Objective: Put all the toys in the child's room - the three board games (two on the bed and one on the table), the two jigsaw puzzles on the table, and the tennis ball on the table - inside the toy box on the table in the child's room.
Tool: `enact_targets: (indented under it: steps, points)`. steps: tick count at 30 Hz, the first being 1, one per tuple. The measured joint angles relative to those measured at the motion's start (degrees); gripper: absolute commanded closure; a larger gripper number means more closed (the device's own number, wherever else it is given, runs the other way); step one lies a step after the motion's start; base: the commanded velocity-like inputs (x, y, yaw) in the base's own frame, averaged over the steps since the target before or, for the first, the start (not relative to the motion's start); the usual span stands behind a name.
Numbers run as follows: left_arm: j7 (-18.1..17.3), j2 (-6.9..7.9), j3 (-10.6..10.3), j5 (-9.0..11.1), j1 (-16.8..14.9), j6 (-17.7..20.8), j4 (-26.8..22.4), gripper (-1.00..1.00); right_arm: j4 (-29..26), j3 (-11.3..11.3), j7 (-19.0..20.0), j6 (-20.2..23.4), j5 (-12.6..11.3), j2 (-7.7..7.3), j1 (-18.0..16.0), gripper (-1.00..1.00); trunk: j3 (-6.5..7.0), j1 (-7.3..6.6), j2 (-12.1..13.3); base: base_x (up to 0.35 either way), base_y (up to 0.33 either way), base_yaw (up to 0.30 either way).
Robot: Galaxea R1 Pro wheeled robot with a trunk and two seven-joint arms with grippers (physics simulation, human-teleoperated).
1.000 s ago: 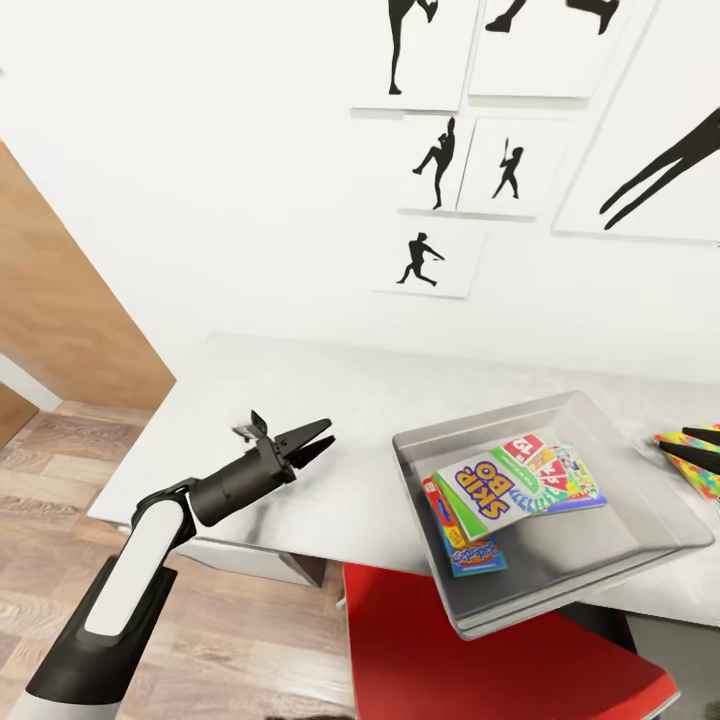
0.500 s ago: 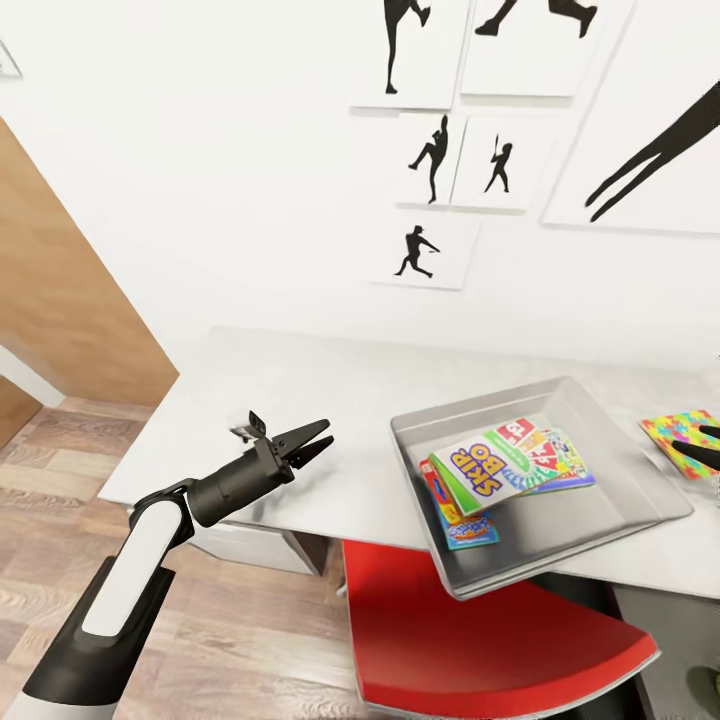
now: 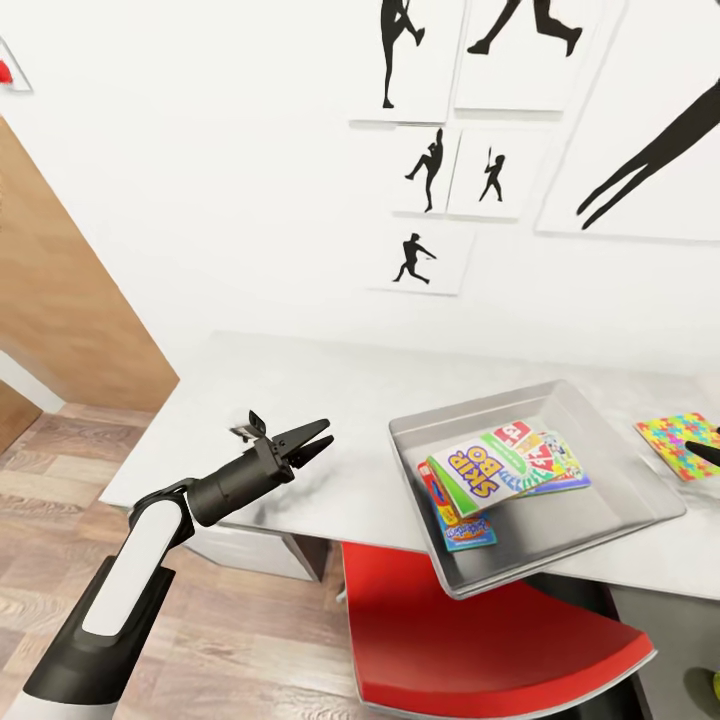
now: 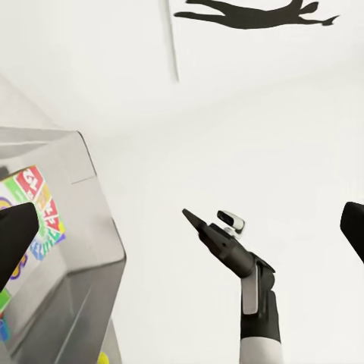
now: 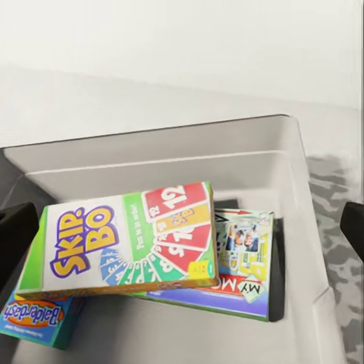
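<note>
Since a second ago the whole head view has slid: the wall pictures (image 3: 430, 165) sit a touch further left, the toy box (image 3: 600, 435) likewise, and more of the jigsaw puzzle (image 3: 680, 440) shows at the right, which points to the camera turning, not the things. The left gripper (image 3: 312, 440) holds the same pose against the table (image 3: 300, 390).

At the far left stands a brown door (image 3: 60, 320) over wood-plank floor (image 3: 60, 480). The left arm reaches forward above the near left part of the tabletop, its claw spread open with nothing between the fingers. In the left wrist view the other arm's gripper (image 4: 199, 226) hangs before the white wall; whether its fingers are parted I cannot tell from that angle.

Right of the left claw, the toy box rests near the table's front edge, overhanging it a little, with a red chair (image 3: 480, 640) below. Inside lie the three board games, stacked: the yellow-red-green "SKIP-BO" box (image 5: 125, 239) on top, tilted; the "MY MONOPOLY" box (image 5: 243, 265) under it toward the right; the light-blue cartoon box (image 5: 38, 318) under its near left corner.

Further right, beside the box and apart from it, the jigsaw puzzle lies flat on the tabletop, a dark fingertip (image 3: 708, 455) over its near edge. A yellow-green speck, perhaps the tennis ball (image 4: 103, 357), shows by the box's rim in the left wrist view.
</note>
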Motion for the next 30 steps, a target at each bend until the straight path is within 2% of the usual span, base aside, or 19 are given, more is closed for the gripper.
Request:
enact_targets:
  steps: [18, 21, 22, 23, 30]
  points:
    - [-0.01, -0.02, 0.00, 0.00, -0.06, 0.00, 0.00, -1.00, -0.79, -0.84, -0.14, 0.14, 0.38, 0.83, 0.26, -1.00, 1.64, 0.00, 0.00, -0.001, 0.000, -0.001]
    - [0.05, -0.05, -0.02, 0.00, -0.08, 0.00, 0.00, -1.00, -0.80, -0.86, -0.17, 0.15, 0.86, 1.36, 0.45, -1.00, 1.92, 0.00, 0.00, 0.000, 0.000, -0.008]
    - [0.12, -0.14, -0.05, 0.00, -0.11, 0.00, 0.00, -1.00, -0.81, -0.87, -0.26, 0.16, 2.12, 2.57, 1.22, -1.00, 2.00, 0.00, 0.00, 0.000, 0.000, -0.033]
    - [0.13, -0.17, -0.09, 0.00, -0.11, 0.00, 0.00, -1.00, -0.81, -0.87, -0.29, 0.16, 2.68, 3.01, 1.50, -1.00, 2.10, 0.00, 0.00, 0.000, 0.000, -0.033]
    - [0.12, -0.24, -0.73, 0.00, -0.24, 0.00, 0.00, -1.00, -1.11, -0.86, -0.42, 0.26, 4.80, 4.14, 2.24, -1.00, 2.75, 0.00, 0.01, 0.000, 0.000, -0.052]
